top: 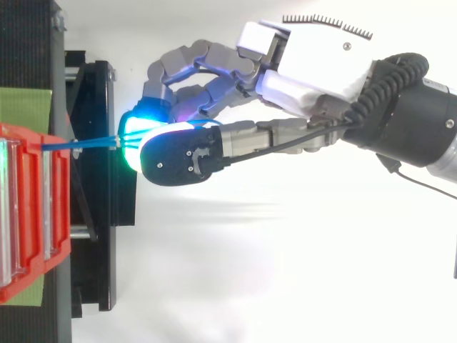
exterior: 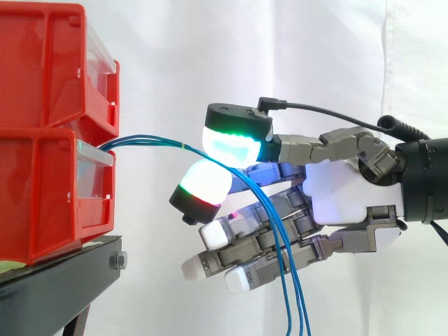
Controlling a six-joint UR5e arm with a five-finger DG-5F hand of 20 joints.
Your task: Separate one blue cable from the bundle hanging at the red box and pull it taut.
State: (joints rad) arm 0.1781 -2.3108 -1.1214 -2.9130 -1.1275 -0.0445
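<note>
Hanging cables [exterior: 154, 143]: blue, run from the red bins [exterior: 42, 196] right to the hand [exterior: 346, 192], then drop down.
Grip: two glowing pads [exterior: 231, 148] pinch the cables.

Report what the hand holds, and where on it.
Blue cables, pinched between two glowing pads of the hand, just out from the red bin; how many strands cannot be told.

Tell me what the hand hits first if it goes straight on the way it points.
Probably the front of the lower red bin, where the blue cables pinched between its pads come out. The hand points level at it, and the top view roughly agrees.
</note>
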